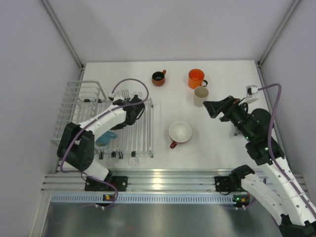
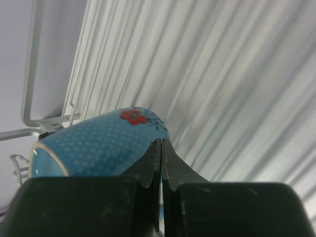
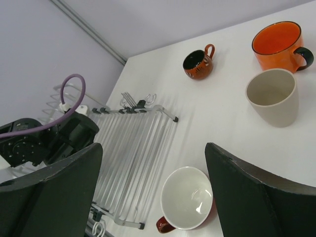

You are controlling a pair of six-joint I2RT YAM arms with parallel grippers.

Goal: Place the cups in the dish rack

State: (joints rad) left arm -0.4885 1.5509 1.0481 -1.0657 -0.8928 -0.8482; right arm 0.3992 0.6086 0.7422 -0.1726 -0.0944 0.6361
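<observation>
Since the blue cup (image 2: 98, 145) is already lying sideways on the rack (image 1: 143, 133) slats, the left arm is folded low over it with the left gripper (image 2: 161, 148) pinched together, while the right gripper (image 1: 213, 108) hangs spread wide beside the cream cup (image 1: 200, 95), probably next up.

mugs 5: orange (image 1: 196, 78), beige (image 1: 200, 95), dk red (image 1: 158, 77), red/white (image 1: 179, 133), blue (image 1: 107, 136) | rack (image 1: 140, 129) 1

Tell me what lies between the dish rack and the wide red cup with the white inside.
Nothing but a bare strip of table between the dish rack and the red cup; the top view and right wrist view both show it.
</observation>
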